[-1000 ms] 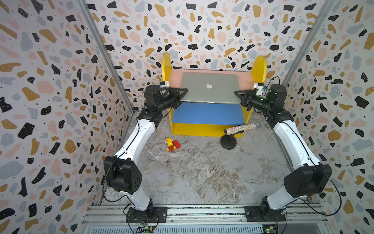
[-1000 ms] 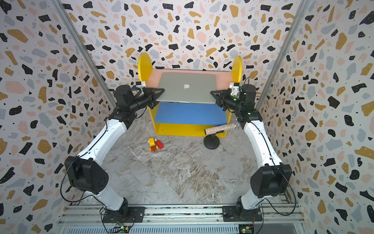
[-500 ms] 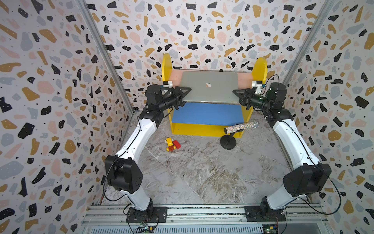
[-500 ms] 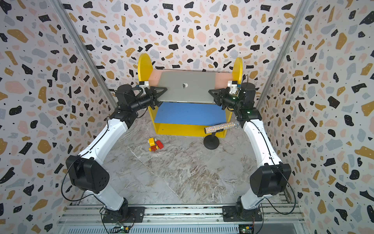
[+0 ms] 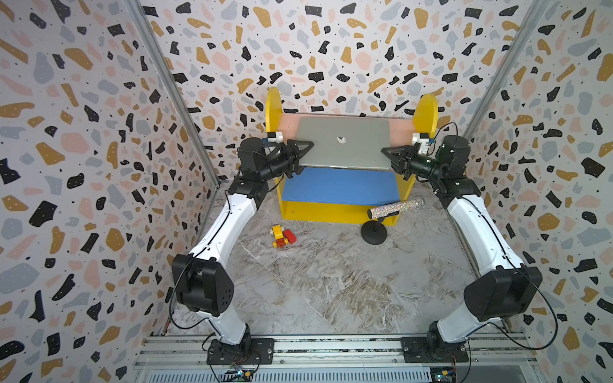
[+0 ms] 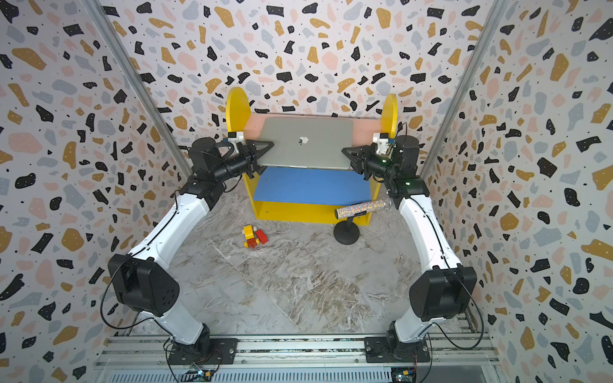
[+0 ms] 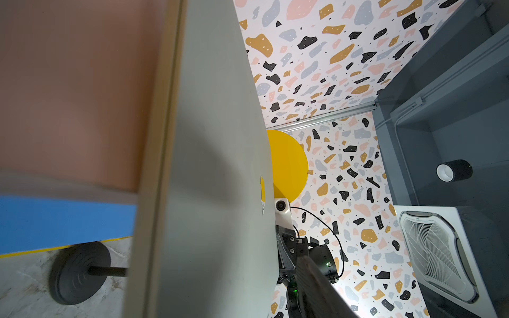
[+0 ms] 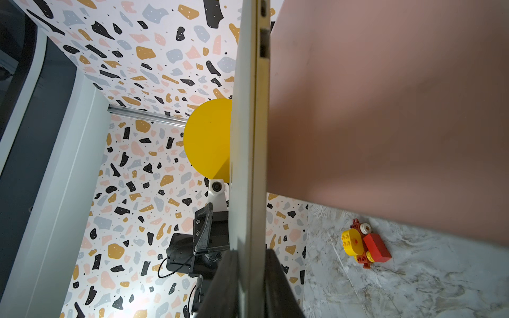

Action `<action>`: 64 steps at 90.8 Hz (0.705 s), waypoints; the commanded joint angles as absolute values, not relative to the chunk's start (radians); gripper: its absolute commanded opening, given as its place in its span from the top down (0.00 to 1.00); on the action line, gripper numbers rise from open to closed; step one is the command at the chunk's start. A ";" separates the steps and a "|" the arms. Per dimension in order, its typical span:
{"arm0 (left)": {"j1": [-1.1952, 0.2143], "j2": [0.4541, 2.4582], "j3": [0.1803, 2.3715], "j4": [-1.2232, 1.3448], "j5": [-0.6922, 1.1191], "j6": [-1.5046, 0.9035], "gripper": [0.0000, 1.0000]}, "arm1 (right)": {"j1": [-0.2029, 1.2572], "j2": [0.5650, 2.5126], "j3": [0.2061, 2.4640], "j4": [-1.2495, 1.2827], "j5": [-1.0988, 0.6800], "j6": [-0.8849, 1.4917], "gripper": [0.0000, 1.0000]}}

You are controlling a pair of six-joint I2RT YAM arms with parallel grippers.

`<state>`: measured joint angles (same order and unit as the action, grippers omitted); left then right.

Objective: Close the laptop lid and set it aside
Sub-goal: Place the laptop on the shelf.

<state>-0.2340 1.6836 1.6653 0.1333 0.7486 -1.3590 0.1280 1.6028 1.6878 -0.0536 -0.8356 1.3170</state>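
Right gripper [image 5: 389, 157] is clamped on one end of the single closed laptop [image 5: 345, 146]; left gripper [image 5: 303, 157] straddles the other end, jaws apart. One yellow shelf unit [image 5: 341, 212] has two boards: the laptop is held over the pink upper board [image 5: 287, 124], above the blue board [image 5: 338, 185]. Below sit one glitter tube [image 5: 394, 208] and one brick toy [image 5: 282, 236].

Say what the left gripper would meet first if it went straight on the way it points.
Probably the laptop: its side edge lies directly ahead of the left gripper, between the open jaws.
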 commanded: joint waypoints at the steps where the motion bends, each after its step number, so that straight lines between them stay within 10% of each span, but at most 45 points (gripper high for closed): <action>1: -0.252 1.665 1.716 0.193 0.783 -1.353 0.40 | 0.115 1.560 1.692 -0.022 -0.872 1.297 0.82; 64: -0.248 1.663 1.733 0.152 0.764 -1.351 0.40 | 0.040 1.513 1.688 -0.132 -0.856 1.261 0.60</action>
